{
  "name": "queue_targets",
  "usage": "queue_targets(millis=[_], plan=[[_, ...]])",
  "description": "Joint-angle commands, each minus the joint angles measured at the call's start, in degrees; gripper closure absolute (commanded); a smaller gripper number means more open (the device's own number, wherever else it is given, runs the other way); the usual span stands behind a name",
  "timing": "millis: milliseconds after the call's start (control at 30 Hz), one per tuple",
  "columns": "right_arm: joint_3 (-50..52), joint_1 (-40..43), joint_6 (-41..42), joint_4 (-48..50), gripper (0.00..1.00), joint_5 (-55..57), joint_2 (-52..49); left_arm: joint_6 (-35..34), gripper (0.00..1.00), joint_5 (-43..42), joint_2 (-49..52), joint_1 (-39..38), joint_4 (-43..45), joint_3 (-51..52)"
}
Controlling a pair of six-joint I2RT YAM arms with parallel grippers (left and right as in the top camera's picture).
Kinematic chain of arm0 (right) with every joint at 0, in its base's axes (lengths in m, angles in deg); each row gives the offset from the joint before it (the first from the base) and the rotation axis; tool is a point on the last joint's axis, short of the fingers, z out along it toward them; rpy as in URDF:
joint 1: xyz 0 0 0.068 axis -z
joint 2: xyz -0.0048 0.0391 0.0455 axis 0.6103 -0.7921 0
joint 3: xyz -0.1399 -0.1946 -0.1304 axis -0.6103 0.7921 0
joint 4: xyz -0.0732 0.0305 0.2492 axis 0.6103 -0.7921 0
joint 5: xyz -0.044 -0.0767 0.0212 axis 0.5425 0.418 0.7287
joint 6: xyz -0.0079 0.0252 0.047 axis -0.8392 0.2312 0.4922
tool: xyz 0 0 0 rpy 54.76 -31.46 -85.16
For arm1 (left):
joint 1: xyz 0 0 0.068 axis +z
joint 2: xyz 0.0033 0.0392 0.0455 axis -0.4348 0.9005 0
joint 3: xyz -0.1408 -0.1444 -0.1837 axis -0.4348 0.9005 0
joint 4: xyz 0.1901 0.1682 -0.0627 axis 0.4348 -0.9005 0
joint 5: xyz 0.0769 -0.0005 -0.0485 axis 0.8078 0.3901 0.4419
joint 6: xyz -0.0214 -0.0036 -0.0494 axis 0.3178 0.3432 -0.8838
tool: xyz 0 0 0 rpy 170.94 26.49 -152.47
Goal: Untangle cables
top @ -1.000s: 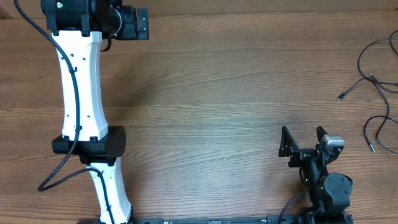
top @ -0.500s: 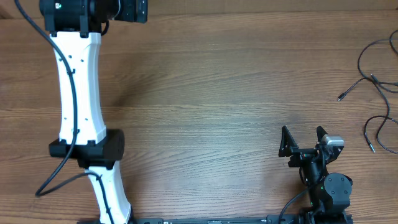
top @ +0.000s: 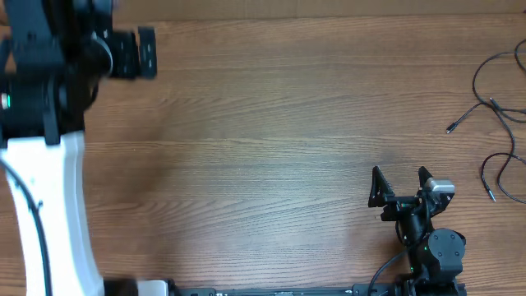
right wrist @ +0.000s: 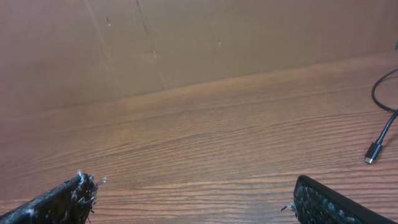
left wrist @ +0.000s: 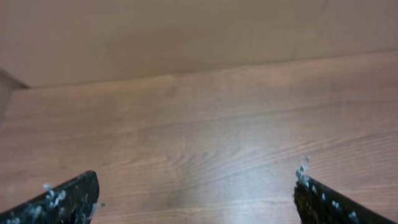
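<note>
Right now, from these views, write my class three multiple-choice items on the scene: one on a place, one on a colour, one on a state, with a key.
1. Where on the table do the cables lie?
A. at its right edge
B. in its middle
C. at its left edge

2. What colour are the cables' cords?
A. white
B. black
C. red

3. How does the right gripper stand?
A. shut on a cable
B. shut, empty
C. open, empty

Key:
1 A: the overhead view shows them looped by the right edge, partly running out of frame.
2 B: they show as thin black lines on the brown wood.
3 C: its fingers stand wide apart with only bare wood between them, and the cables lie apart from it.
</note>
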Motion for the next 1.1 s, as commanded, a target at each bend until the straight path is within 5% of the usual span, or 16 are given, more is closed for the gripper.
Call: queue_targets(millis=[0, 467, 667, 867, 1067], plan=[[-0.24, -0.31, -0.24, 0.33, 0.0, 0.31, 0.57, 2.58, 0.0, -0.7, -8.26, -0.26, 2.78, 10.71], [-0.24, -0.31, -0.24, 0.33, 0.0, 0.31, 0.57, 2.62, 0.0, -2.03, -47.12, -0.26, 24.81, 58.07], [-0.24, -0.31, -0.24, 0.33, 0.0, 0.31, 0.57, 7.78, 0.0, -7.78, -62.6, 0.68, 38.36, 76.67], [-0.24, -0.31, -0.24, 0.33, 0.0, 0.31, 0.57, 7.76, 0.0, -11.26, -75.23, 1.16, 59.63, 96.19], [-0.24, -0.31, -0.24, 0.33, 0.0, 0.31, 0.57, 7.76, 0.0, -11.76, -81.09, 1.49, 69.24, 106.99]])
